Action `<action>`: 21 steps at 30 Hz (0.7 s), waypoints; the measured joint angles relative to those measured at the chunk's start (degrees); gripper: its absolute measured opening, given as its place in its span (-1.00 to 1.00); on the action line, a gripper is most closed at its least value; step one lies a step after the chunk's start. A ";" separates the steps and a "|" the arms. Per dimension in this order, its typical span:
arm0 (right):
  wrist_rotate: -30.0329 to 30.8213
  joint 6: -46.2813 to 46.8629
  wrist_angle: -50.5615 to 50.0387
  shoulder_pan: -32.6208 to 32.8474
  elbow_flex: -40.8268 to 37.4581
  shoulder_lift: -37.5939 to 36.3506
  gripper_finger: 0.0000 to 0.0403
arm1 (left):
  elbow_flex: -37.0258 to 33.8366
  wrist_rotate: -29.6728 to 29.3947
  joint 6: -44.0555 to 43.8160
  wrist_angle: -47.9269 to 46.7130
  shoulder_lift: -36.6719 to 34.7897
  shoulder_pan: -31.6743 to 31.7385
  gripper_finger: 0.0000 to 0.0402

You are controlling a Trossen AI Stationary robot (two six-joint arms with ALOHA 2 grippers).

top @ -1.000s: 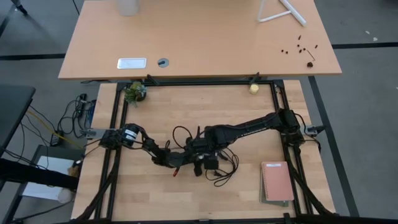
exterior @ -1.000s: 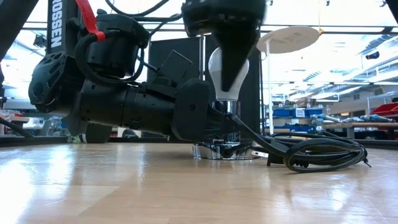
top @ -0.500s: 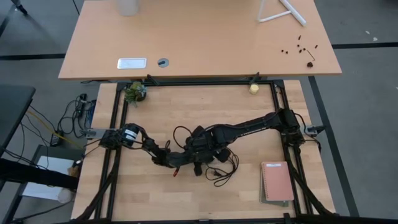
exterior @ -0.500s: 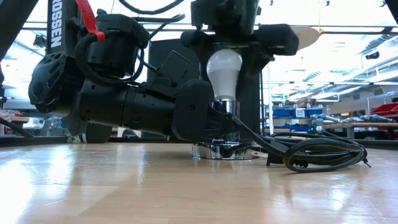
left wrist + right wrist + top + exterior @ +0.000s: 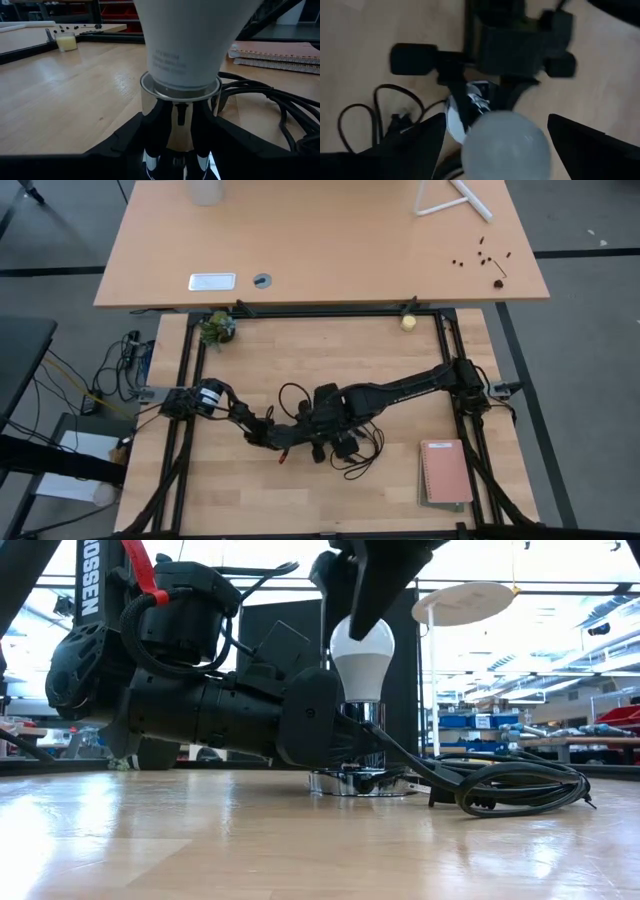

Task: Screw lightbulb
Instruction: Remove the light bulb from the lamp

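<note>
The white lightbulb stands upright with its neck in the chrome socket, whose round base rests on the wooden table. My left gripper lies low and level, shut on the socket. My right gripper hangs over the bulb, pointing down. In the right wrist view its open fingers stand on either side of the bulb's rounded head; I cannot tell whether they touch it. In the high view the right gripper hides the bulb. My left gripper pinches the socket's chrome stem between its two fingers, just under the collar that takes the bulb's neck. The fingers come in level, from the table's left. The socket stands upright with its base on the table.
The socket's black cord lies coiled on the table right of the socket. A pink notebook lies near the right front corner. A pale-yellow candle in a small glass and a small green plant sit at the far rail.
My right gripper has turned about its upright axis over the bulb, so its fingers stand at a different angle around the bulb's head. The bulb and socket have stayed upright in place.
</note>
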 joint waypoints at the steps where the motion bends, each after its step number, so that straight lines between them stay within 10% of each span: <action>1: 0.86 1.18 -0.76 0.30 0.22 0.00 0.78 | 0.00 -0.02 0.00 0.00 0.00 0.00 -0.04; 14: 4.38 31.86 -10.64 1.81 0.89 0.00 0.79 | 0.00 -0.11 -0.02 0.42 0.02 0.00 -0.04; 21: 5.54 33.79 -9.86 1.44 0.89 0.00 0.79 | 0.00 -0.20 -0.02 0.46 0.02 0.00 -0.04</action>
